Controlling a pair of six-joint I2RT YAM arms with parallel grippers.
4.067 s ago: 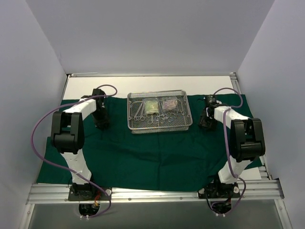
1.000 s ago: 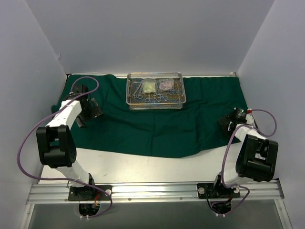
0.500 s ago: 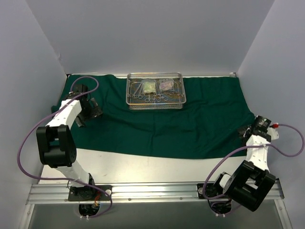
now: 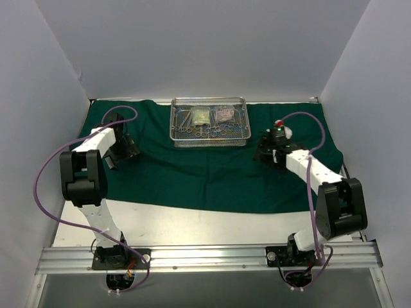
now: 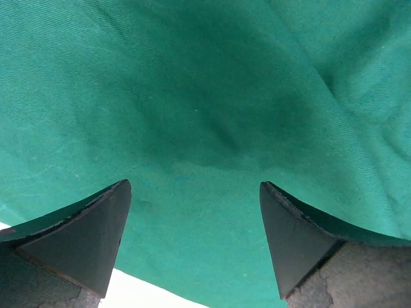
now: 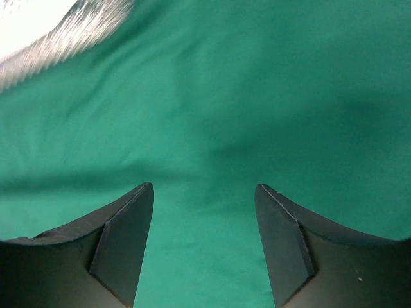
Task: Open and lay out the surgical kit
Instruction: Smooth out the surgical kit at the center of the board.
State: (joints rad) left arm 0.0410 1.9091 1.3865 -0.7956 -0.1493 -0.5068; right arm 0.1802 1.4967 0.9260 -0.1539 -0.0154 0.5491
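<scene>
The green cloth [image 4: 212,176] is laid open, the wire tray [image 4: 209,142] set on its far middle. The left gripper [image 5: 192,192] and right gripper [image 6: 204,192] are held over it, fingers spread.

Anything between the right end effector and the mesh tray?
Nothing visible. The right end effector is open over the green cloth, just right of the wire-mesh tray. Only flat cloth lies in the gap between them.
</scene>
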